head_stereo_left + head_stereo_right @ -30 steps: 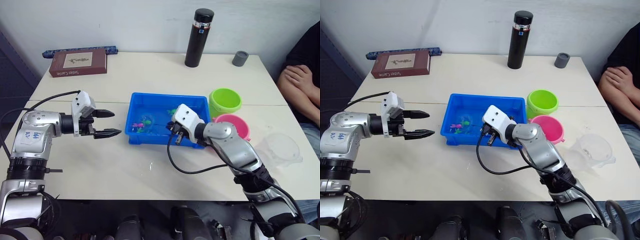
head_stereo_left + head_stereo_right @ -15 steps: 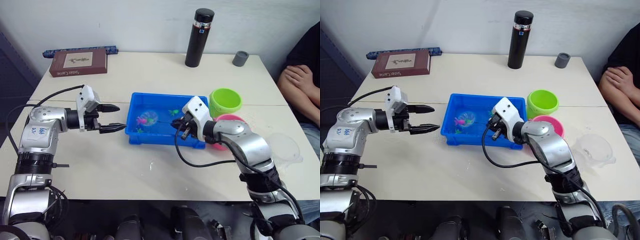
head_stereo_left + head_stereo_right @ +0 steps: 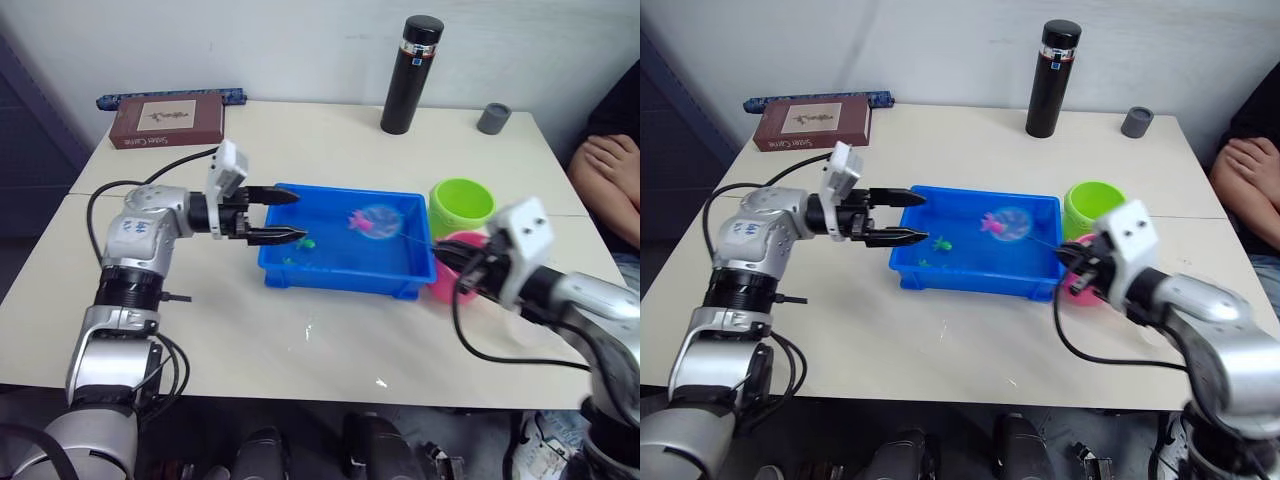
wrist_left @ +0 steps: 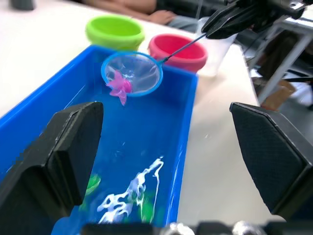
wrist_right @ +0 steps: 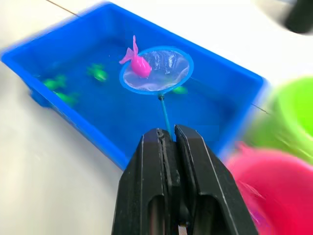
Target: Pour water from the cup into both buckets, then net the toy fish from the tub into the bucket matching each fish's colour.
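landmark: the tub (image 3: 345, 268), bright blue, mid-table; every place below is given from it.
right gripper (image 5: 167, 139): off the tub's right end, above the pink bucket, fingers pinched tight on the net's thin wire handle so the hoop reaches in over the tub.
net (image 5: 156, 69): hoop lifted clear of the water above the tub's far right part, held about level, probably so the catch does not slide out.
catch: one pink fish (image 5: 135, 61) lying at the hoop's rim on the side toward the tub's left end.
left gripper (image 3: 276, 215): at the tub's left end, fingers spread wide over the near-left corner, gripping nothing; it looks placed to steady the tub, though it is not clamped on the rim.
fish left: a few green fish (image 5: 98, 73) in the tub's water toward its left part.
pink bucket (image 4: 184, 50): just off the tub's right end, near side; the match for this fish.
green bucket (image 3: 461, 205): just off the tub's right end, far side.
step judged: carrying the pink fish out toward the pink bucket; the hoop needs to travel right and then tip.
risk: the fish sits at the rim edge, so a tilt could drop it.
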You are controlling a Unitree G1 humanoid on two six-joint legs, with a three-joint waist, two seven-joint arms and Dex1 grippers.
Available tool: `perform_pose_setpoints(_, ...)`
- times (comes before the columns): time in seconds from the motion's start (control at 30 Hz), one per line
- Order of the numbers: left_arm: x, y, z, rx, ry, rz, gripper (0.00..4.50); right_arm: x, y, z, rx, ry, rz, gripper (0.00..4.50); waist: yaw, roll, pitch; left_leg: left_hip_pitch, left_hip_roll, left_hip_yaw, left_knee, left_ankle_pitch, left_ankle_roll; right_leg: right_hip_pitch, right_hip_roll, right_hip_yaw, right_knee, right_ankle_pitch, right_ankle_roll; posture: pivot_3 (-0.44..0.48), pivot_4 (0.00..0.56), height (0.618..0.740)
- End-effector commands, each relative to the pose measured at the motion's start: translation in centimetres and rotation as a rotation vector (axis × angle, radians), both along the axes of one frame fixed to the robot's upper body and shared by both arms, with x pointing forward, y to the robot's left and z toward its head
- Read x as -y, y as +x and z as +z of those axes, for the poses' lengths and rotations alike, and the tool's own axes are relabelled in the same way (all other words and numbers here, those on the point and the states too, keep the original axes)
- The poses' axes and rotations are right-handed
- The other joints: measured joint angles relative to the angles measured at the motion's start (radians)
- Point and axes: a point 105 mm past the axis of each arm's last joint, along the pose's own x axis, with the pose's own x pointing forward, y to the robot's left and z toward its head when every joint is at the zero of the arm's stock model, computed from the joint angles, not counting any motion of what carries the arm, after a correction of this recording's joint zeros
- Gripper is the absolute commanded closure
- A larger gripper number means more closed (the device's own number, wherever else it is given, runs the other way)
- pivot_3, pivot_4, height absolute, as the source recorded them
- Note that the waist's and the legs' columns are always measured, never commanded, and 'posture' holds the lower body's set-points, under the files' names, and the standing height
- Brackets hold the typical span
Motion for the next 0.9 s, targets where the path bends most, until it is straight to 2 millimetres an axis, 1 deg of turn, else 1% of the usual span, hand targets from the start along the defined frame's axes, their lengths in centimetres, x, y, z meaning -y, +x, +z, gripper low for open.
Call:
perform_pose_setpoints(0.03, 1.7, 0.0, 0.5, 0.031, 0.003, -0.079, 0.04, 1.9, -2.4, 2.2, 0.092, -0.067, -0.083, 4.50, -0.002, 0.000, 0.000, 0.000, -0.001, 0.000, 0.000, 0.000, 0.000, 0.000, 0.000, 0.000, 0.000, 0.000, 0.000, 0.000, 0.150, 0.740)
perform_pose_setpoints(0.07, 2.6, 0.0, 0.4, 0.031, 0.000, -0.111, 0.04, 2.9, -3.3, 2.3, 0.096, -0.094, -0.125, 4.50, -0.001, 0.000, 0.000, 0.000, -0.002, 0.000, 0.000, 0.000, 0.000, 0.000, 0.000, 0.001, 0.000, 0.000, 0.000, 0.000, 0.150, 0.740)
perform_pose_setpoints(0.17, 4.3, -0.1, 0.1, 0.031, -0.006, -0.178, 0.04, 4.7, -5.4, 2.5, 0.092, -0.159, -0.209, 4.50, 0.002, 0.000, 0.000, 0.000, -0.004, -0.001, 0.000, 0.000, 0.000, 0.000, 0.001, 0.001, 0.000, 0.000, 0.000, 0.000, 0.150, 0.740)
perform_pose_setpoints(0.23, 5.0, 0.0, 0.1, 0.032, -0.011, -0.205, 0.04, 5.4, -6.3, 2.4, 0.082, -0.191, -0.243, 4.50, -0.002, 0.000, 0.000, 0.001, -0.004, -0.001, 0.000, 0.000, 0.000, 0.000, 0.001, 0.001, 0.000, 0.000, 0.000, 0.000, 0.150, 0.740)
perform_pose_setpoints(0.3, 5.5, 0.0, 0.1, 0.033, -0.015, -0.220, 0.04, 5.6, -6.7, 2.3, 0.085, -0.251, -0.247, 4.50, -0.004, 0.000, 0.000, 0.001, -0.005, 0.000, 0.000, 0.000, 0.000, 0.000, 0.001, 0.003, 0.000, 0.001, 0.001, 0.000, 0.150, 0.740)
perform_pose_setpoints(0.37, 6.1, -0.1, 0.0, 0.034, -0.021, -0.241, 0.04, 5.3, -6.9, 2.0, 0.104, -0.426, -0.213, 4.50, -0.003, 0.000, 0.000, 0.002, -0.005, 0.000, 0.000, 0.000, 0.001, 0.000, 0.001, 0.004, 0.000, 0.001, 0.001, 0.000, 0.150, 0.740)
perform_pose_setpoints(0.43, 6.4, 0.0, 0.0, 0.036, -0.023, -0.250, 0.04, 4.8, -6.9, 1.9, 0.141, -0.563, -0.168, 4.50, -0.003, 0.000, 0.000, 0.002, -0.006, 0.000, -0.001, 0.000, 0.001, 0.000, 0.001, 0.004, -0.001, 0.001, 0.001, 0.000, 0.150, 0.740)
perform_pose_setpoints(0.5, 6.6, 0.0, 0.0, 0.037, -0.024, -0.253, 0.04, 4.9, -6.7, 2.2, 0.196, -0.714, -0.148, 4.50, -0.004, 0.000, 0.000, 0.003, -0.006, 0.000, -0.002, 0.000, 0.001, 0.001, 0.001, 0.005, -0.002, 0.001, 0.002, 0.000, 0.150, 0.740)
perform_pose_setpoints(0.57, 6.6, 0.0, 0.0, 0.040, -0.025, -0.254, 0.04, 5.0, -6.5, 2.1, 0.234, -0.880, -0.109, 4.50, -0.004, 0.000, 0.000, 0.004, -0.006, 0.001, -0.002, 0.000, 0.001, 0.001, 0.001, 0.006, -0.002, 0.001, 0.002, 0.000, 0.150, 0.740)
perform_pose_setpoints(0.6, 6.6, 0.1, 0.2, 0.043, -0.027, -0.252, 0.04, 5.4, -6.3, 2.2, 0.271, -1.050, -0.078, 4.50, -0.003, 0.000, 0.000, 0.005, -0.006, 0.001, -0.002, 0.000, 0.001, 0.001, 0.001, 0.006, -0.003, 0.001, 0.002, 0.000, 0.150, 0.740)
perform_pose_setpoints(0.73, 6.5, 0.3, 0.4, 0.052, -0.032, -0.239, 0.04, 5.5, -5.6, 1.7, 0.395, -1.522, 0.109, 4.50, -0.002, 0.000, 0.000, 0.005, -0.007, 0.002, -0.003, 0.000, 0.000, 0.001, 0.001, 0.006, -0.004, 0.001, 0.002, 0.000, 0.150, 0.740)
perform_pose_setpoints(0.83, 6.3, 0.3, 0.4, 0.054, -0.033, -0.234, 0.04, 6.1, -5.6, 0.7, 0.403, -1.618, 0.184, 4.50, -0.002, -0.001, 0.000, 0.005, -0.007, 0.002, -0.003, 0.001, 0.000, 0.001, 0.000, 0.006, -0.006, 0.001, 0.002, 0.000, 0.150, 0.740)
perform_pose_setpoints(0.9, 6.1, 0.4, 0.4, 0.053, -0.035, -0.224, 0.04, 6.5, -5.6, 0.8, 0.432, -1.615, 0.173, 4.50, -0.002, -0.001, 0.000, 0.005, -0.007, 0.002, -0.003, 0.001, 0.000, 0.001, 0.000, 0.006, -0.005, 0.001, 0.003, 0.000, 0.150, 0.740)
